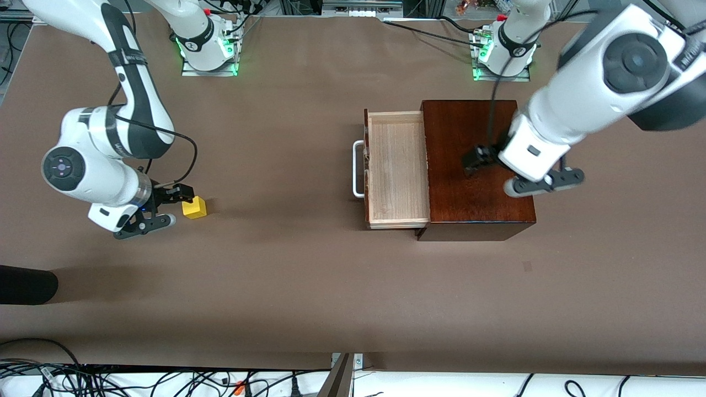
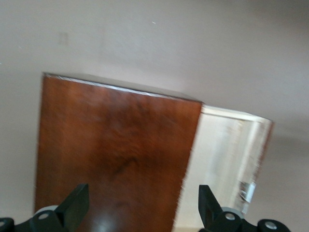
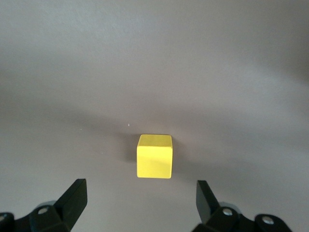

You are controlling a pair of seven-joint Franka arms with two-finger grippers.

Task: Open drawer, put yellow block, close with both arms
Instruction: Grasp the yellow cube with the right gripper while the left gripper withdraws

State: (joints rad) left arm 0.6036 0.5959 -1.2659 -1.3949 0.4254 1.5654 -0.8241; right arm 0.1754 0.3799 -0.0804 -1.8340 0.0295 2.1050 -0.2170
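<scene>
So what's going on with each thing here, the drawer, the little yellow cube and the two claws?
drawer: pulled out of the dark wooden box, nothing in it.
yellow block: sitting on the table toward the right arm's end, not gripped.
right claw: open, still well above the table, coming down toward the block.
left claw: open, over the box top, holding nothing.

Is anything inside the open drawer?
Nothing shows in the drawer except its bare pale wood floor. The part within the box is covered. The yellow block sits on the table.
</scene>
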